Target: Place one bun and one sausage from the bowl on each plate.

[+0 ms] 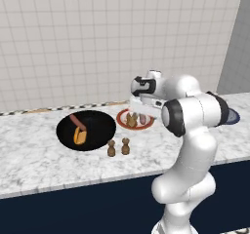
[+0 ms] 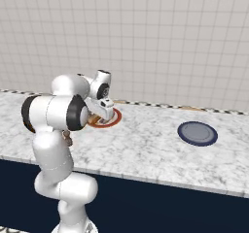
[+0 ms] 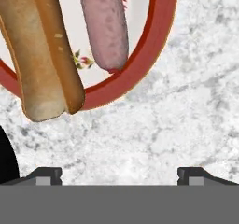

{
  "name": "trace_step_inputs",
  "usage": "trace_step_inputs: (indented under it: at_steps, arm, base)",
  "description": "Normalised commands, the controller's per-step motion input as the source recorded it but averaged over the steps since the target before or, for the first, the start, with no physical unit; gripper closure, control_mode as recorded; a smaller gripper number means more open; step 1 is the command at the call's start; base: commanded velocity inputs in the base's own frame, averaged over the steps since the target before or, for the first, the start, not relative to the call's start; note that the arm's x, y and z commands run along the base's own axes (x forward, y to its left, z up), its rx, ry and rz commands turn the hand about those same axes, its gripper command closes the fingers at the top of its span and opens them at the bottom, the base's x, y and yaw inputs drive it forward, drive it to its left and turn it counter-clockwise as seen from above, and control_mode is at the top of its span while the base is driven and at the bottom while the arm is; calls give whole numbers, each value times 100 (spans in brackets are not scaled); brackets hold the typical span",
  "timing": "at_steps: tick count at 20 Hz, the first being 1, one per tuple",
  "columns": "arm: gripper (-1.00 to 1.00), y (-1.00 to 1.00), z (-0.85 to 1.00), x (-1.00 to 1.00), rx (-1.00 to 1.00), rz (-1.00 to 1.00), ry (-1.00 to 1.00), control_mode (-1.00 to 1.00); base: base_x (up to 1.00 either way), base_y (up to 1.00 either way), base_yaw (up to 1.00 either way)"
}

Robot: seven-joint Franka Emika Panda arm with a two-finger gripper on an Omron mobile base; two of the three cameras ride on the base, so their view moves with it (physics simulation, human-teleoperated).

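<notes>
The white plate with a red-brown rim (image 1: 148, 125) holds a tan bun (image 1: 131, 120) and a pinkish sausage (image 1: 142, 119). In the hand view the bun (image 3: 42, 50) and sausage (image 3: 105, 24) lie side by side, the bun's end sticking out over the plate's rim (image 3: 140, 69). My gripper (image 1: 141, 108) hovers just above this plate, open, and its fingertips (image 3: 44, 175) stand wide apart with nothing between them. The black bowl (image 1: 100, 126) to the left contains another sausage (image 1: 75, 121) and bun (image 1: 79, 136). The dark blue plate (image 2: 197, 133) sits bare to the right.
Two small brown shakers (image 1: 111, 148) (image 1: 125, 146) stand in front of the bowl, near the counter's front edge. The marble counter (image 2: 146, 144) runs between the two plates, with a tiled wall behind. My arm hides part of the blue plate (image 1: 234, 116) in the left base view.
</notes>
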Motion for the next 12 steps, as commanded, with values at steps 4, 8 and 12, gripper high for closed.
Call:
trace_step_inputs:
  at_steps: [4, 8, 12]
  arm:
    - [-100, 59, 27, -85, 7, -19, 4, -100]
    - [-100, 77, 48, -40, 0, -17, 1, -100]
    - [-100, 91, 52, 0, 0, -16, 6, -100]
  base:
    - [0, 0, 0]
    - [0, 0, 0]
    - [0, 0, 0]
